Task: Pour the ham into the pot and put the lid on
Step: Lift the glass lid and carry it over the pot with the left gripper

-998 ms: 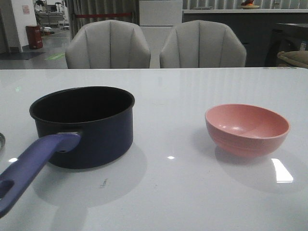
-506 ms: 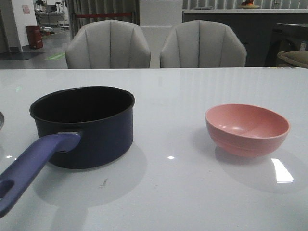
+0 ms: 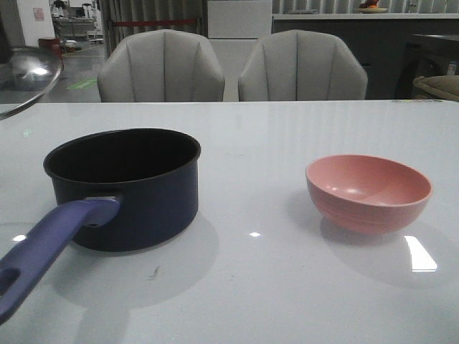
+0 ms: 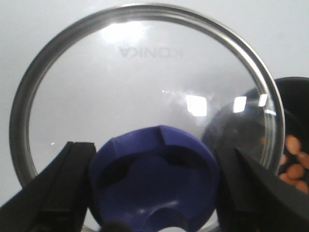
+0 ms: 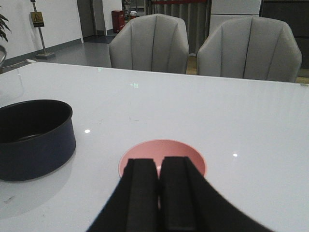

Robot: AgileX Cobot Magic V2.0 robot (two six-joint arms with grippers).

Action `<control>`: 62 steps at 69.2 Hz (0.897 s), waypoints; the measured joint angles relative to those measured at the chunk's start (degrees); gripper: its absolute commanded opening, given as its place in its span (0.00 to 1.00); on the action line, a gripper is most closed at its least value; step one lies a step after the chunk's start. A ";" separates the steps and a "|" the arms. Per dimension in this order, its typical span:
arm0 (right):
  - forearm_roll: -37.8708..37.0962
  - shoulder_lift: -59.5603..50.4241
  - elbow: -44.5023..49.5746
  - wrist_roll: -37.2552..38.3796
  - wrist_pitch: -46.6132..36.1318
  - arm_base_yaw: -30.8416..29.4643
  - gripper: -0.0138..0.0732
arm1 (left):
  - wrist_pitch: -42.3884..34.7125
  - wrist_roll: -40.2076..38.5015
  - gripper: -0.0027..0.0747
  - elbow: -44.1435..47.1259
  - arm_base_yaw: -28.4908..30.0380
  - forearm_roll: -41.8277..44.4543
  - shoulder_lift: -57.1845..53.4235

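Left wrist view shows the lid (image 4: 145,96), glass with a metal rim: stiff, breakable, probably slippery at the edge, so its knob (image 4: 154,181) is the sensible hold. The left end effector (image 4: 154,193) already clamps that knob between both fingers, the lid lifted beside the pot (image 3: 123,188), left of it. Ham (image 4: 292,162) lies inside the pot. The right end effector (image 5: 159,193), fingers pressed together and empty, hangs over the bowl (image 3: 368,192), right of the pot.
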 measured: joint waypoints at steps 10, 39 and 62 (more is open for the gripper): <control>0.00 0.00 0.00 0.00 0.00 0.00 0.34 | 2.26 1.00 0.47 -4.56 -7.25 -0.83 1.99; 0.00 0.00 0.00 0.00 0.00 0.00 0.34 | 15.11 1.34 0.47 -18.77 -16.73 -0.02 17.04; 0.00 0.00 0.00 0.00 0.00 0.00 0.34 | 16.66 1.34 0.47 -20.05 -16.98 1.91 20.21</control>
